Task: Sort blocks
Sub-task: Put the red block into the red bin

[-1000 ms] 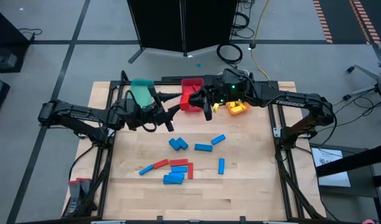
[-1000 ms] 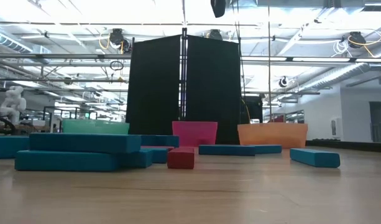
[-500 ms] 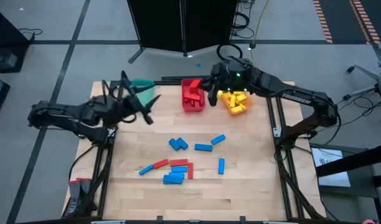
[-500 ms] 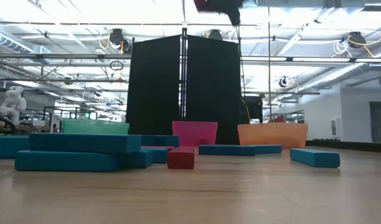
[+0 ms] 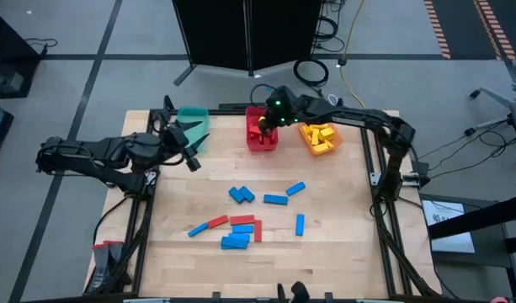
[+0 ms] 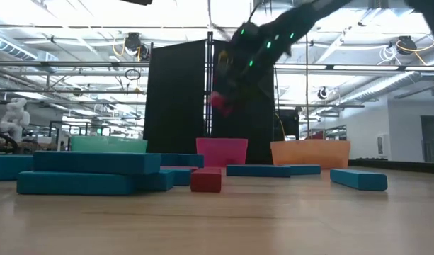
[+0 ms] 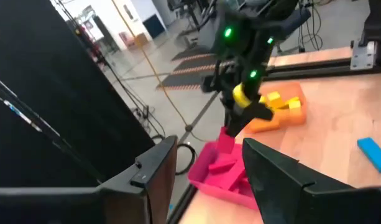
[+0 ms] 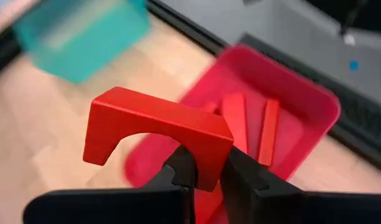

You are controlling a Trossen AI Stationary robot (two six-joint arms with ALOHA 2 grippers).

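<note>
Right gripper (image 8: 202, 171): pinched a red arch block (image 8: 156, 134) above the red bin (image 5: 261, 131), top centre.
Left gripper (image 5: 188, 153): fingers spread, empty, near the teal bin (image 5: 193, 123).
Loose blocks (image 5: 241, 220): mid-table.

You see grey tiled floor (image 5: 72, 50) around the table, black partition panels (image 6: 209, 99) behind it, bright ceiling lights (image 6: 167, 10), exposed pipes, black cable (image 5: 346, 38) coiled nearby.

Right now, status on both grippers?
Right gripper shut on red arch-shaped block, above red plastic bin. Left gripper open, empty, beside teal plastic bin. Nothing blocking.
</note>
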